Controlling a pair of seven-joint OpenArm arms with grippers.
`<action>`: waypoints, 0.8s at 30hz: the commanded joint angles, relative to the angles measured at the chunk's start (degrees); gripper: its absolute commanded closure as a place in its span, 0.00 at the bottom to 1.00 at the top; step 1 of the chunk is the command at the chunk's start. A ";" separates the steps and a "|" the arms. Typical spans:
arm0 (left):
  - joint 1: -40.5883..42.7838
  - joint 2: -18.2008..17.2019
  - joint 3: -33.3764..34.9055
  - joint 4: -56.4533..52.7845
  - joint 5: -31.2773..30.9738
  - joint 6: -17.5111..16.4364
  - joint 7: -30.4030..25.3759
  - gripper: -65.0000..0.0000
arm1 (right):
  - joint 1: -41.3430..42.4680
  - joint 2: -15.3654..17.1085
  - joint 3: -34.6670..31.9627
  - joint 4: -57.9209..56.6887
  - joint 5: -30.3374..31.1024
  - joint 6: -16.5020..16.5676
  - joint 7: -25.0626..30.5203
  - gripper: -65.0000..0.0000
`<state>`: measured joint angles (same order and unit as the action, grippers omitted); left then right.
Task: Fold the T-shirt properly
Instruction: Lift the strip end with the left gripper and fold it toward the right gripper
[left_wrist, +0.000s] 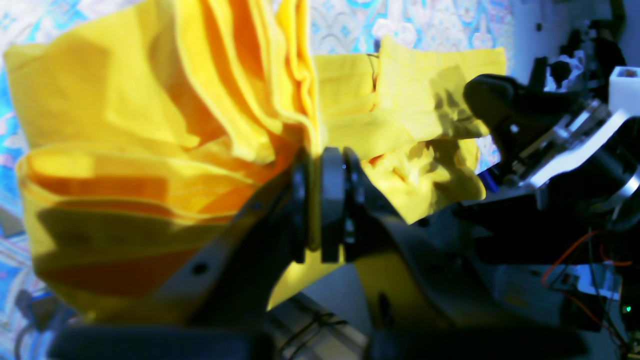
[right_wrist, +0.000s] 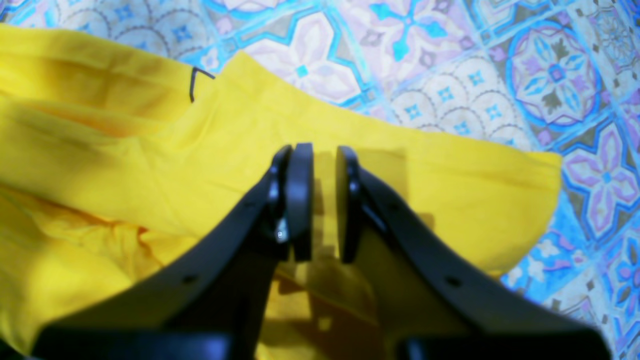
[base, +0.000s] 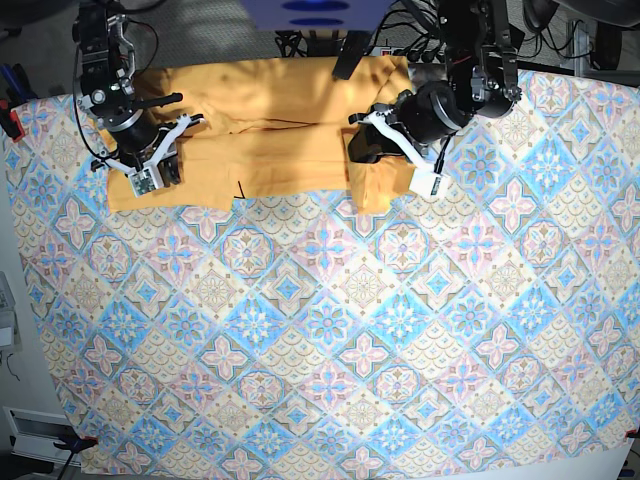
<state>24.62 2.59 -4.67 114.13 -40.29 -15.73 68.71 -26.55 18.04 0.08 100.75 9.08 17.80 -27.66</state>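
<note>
The yellow-orange T-shirt (base: 270, 150) lies spread along the far edge of the table. My left gripper (left_wrist: 315, 200) is shut on a bunched fold of it. Pleats of cloth fan up and out from the pads, and in the base view this gripper (base: 362, 148) lifts the shirt's right part. My right gripper (right_wrist: 324, 200) hovers just over the shirt's (right_wrist: 150, 150) left end near its lower hem. Its jaws stand a narrow gap apart, with cloth showing through the gap and nothing clearly pinched. In the base view it (base: 165, 168) sits near the shirt's left corner.
The blue-pink tile-patterned tablecloth (base: 330, 330) covers the whole table. Arm bases, cables and a blue box (base: 315, 12) crowd the far edge behind the shirt. The right arm's body (left_wrist: 550, 130) shows at the right of the left wrist view.
</note>
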 joint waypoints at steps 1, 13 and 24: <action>0.04 0.27 -0.04 0.20 -1.16 -0.23 -0.62 1.00 | 0.22 0.55 0.49 0.83 0.37 -0.09 1.51 0.87; -3.39 0.00 0.75 -4.46 -1.33 -0.23 4.13 1.00 | 0.22 0.55 0.49 0.83 0.37 -0.09 1.33 0.87; -6.03 -1.58 4.18 -6.13 -0.98 -0.23 6.06 0.85 | 0.22 0.55 0.41 0.83 0.37 -0.09 1.33 0.87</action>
<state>18.81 1.06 -0.64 107.07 -40.14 -15.70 75.22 -26.50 17.98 0.08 100.75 9.08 17.78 -27.68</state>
